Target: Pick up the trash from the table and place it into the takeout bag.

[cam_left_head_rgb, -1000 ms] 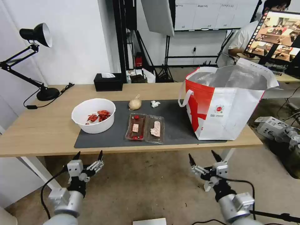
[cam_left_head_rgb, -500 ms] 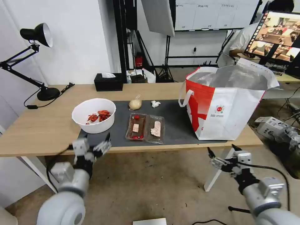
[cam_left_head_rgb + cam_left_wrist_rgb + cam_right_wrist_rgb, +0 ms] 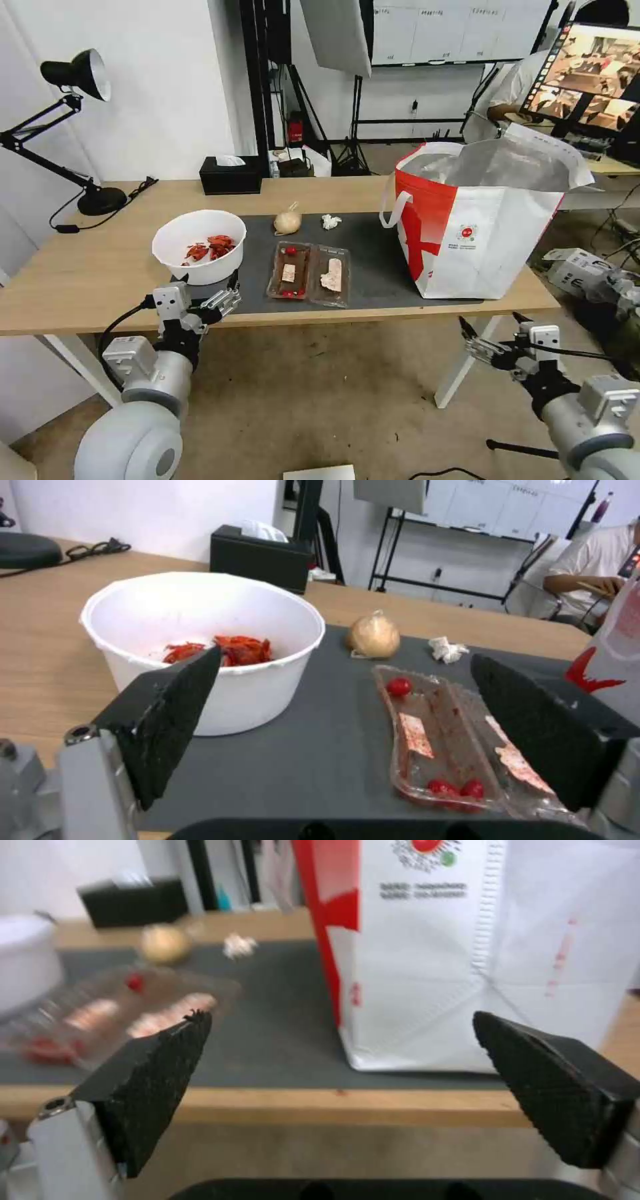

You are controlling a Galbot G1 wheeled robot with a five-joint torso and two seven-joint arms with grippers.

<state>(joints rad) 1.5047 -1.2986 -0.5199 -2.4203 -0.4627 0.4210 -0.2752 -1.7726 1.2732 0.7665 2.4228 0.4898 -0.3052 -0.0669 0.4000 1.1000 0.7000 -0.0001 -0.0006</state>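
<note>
A: Our left gripper (image 3: 212, 301) hangs at the table (image 3: 87, 267) edge, fingers apart, facing the white bowl (image 3: 199, 245) of shellfish scraps; nothing is held.

B: We should straddle the bowl's rim squarely; it's probably light. Right gripper (image 3: 490, 335) waits spread, low by the takeout bag (image 3: 480, 227). Tray (image 3: 309, 272), pouch (image 3: 287, 221) and tissue (image 3: 331, 221) lie on the grey mat (image 3: 380, 260).

Even, bright indoor light, soft shadows only. Mild glare on the takeout bag (image 3: 497, 167) foil lining. Head view bends at the edges, wide-angle. Right wrist view blurred: plastic tray (image 3: 100, 1015) and bowl (image 3: 23, 965) smeared. Left wrist view slightly soft.
</note>
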